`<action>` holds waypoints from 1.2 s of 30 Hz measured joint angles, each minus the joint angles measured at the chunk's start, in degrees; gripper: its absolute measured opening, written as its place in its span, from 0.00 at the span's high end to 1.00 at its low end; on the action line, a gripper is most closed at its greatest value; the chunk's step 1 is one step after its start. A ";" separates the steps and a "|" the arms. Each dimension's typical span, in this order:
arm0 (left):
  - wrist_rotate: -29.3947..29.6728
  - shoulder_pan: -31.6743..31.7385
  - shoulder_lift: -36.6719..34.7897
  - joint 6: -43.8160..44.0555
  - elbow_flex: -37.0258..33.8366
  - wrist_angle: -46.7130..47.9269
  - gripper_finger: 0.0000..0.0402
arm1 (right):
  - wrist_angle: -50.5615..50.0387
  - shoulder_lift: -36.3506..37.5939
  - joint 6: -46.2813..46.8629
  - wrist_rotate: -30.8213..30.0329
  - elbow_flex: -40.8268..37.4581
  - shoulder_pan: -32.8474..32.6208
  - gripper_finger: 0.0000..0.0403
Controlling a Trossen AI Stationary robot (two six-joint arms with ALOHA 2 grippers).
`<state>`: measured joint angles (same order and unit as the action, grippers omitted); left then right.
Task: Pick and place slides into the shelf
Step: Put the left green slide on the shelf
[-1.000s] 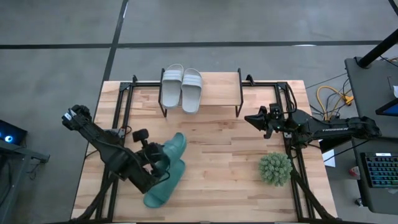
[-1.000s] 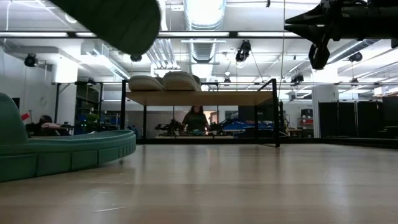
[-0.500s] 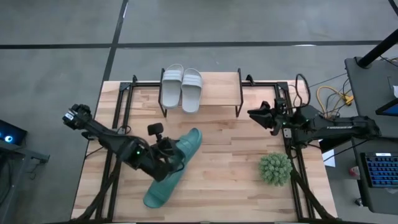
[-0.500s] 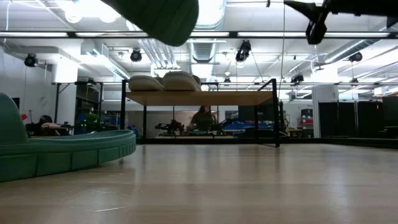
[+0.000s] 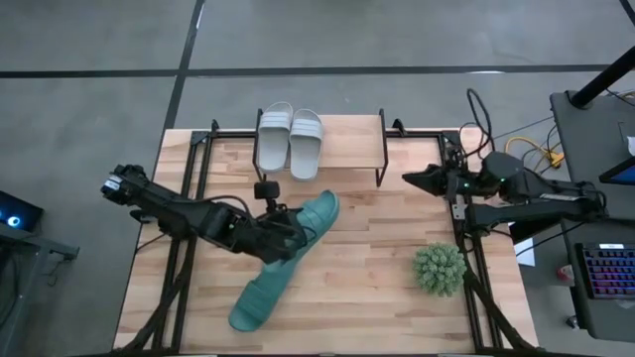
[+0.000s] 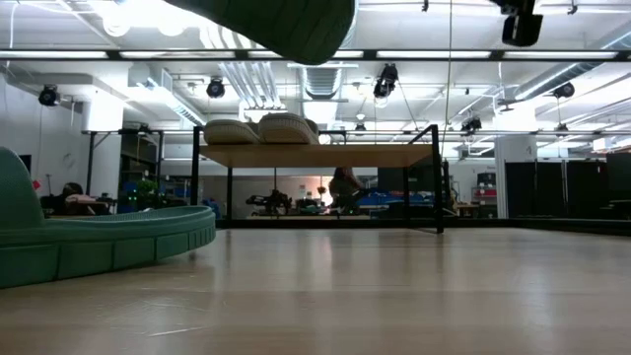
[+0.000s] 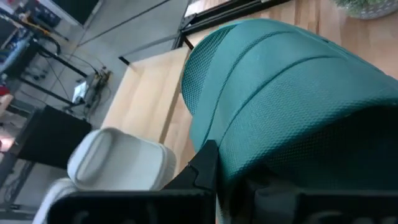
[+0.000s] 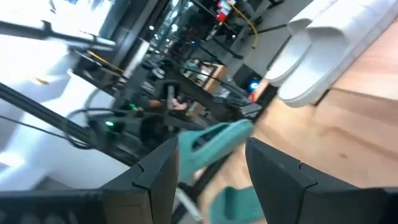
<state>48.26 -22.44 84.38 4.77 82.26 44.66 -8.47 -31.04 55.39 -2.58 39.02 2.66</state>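
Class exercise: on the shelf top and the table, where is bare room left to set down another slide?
The shelf top is bare right of the white slides. The table is bare between the teal slide and the plant ball. It is crowded where the left hand holds the lifted teal slide.

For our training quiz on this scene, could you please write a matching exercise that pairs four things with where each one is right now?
Things:
1. grey-white slides
2. lifted teal slide
3. other teal slide
4. plant ball

Places:
A. lying flat on the table's near left part
B. on the table by the right arm
C. side by side on top of the shelf
D. held in the air by the left gripper

Pairs: 1-C, 2-D, 3-A, 4-B
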 joint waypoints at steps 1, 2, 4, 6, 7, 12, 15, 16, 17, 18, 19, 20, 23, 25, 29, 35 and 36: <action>0.00 0.29 0.00 -1.11 0.00 -0.58 1.00 | 0.02 -0.18 1.29 0.24 0.46 0.00 0.56; 0.06 0.54 0.00 -2.26 0.02 -1.48 1.00 | 0.01 -0.29 2.41 0.82 0.87 0.00 0.56; 0.02 1.01 0.00 -4.16 0.02 -3.97 1.00 | 0.06 -0.83 4.63 2.08 1.25 0.00 0.56; 0.08 1.33 0.00 -6.02 0.02 -6.48 1.00 | -0.04 -1.71 7.04 4.10 1.26 -0.02 0.56; 0.04 1.47 0.00 -6.98 0.02 -7.56 1.00 | -0.06 -2.25 8.17 5.06 1.24 -0.02 0.56; 0.00 1.83 0.00 -13.19 0.01 -11.92 1.00 | 0.52 -6.32 12.62 10.63 1.15 -0.02 0.56; -0.01 1.90 0.00 -16.85 -0.01 -13.58 1.00 | 3.04 -9.19 12.74 15.52 1.15 -0.02 0.56; -0.01 1.97 0.00 -17.47 -0.01 -13.59 1.00 | 4.17 -10.08 13.10 16.72 1.15 -0.02 0.56; -0.02 2.05 0.00 -17.63 -0.01 -13.59 1.00 | 5.28 -10.96 13.58 17.67 1.14 -0.02 0.56; -0.05 2.16 0.01 -17.63 -0.01 -13.62 1.00 | 6.49 -11.75 13.92 18.07 1.12 -0.02 0.56; -0.06 2.25 0.02 -17.63 -0.02 -13.62 1.00 | 7.60 -12.45 14.18 18.17 1.12 -0.02 0.56; -0.03 2.26 0.02 -17.66 -0.04 -13.62 1.00 | 8.35 -13.09 14.28 18.19 1.12 -0.02 0.56; -0.03 2.44 0.02 -17.69 -0.05 -13.68 1.00 | 10.13 -14.90 14.28 18.19 1.12 -0.02 0.56; -0.03 2.48 0.02 -17.70 -0.07 -13.68 1.00 | 10.66 -15.92 14.65 18.19 1.12 -0.02 0.56; -0.04 2.58 0.02 -17.73 -0.08 -13.68 1.00 | 10.80 -17.69 15.04 18.17 1.10 -0.02 0.54; -0.05 2.62 0.02 -17.74 -0.12 -13.68 1.00 | 10.85 -20.16 15.65 18.02 3.44 -0.02 0.38; -0.05 2.63 0.02 -17.75 -0.12 -13.68 1.00 | 11.00 -20.63 15.21 18.01 4.19 -0.02 0.35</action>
<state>48.21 -19.81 84.40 -12.98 82.15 30.98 2.53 -51.67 70.60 15.43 43.20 2.63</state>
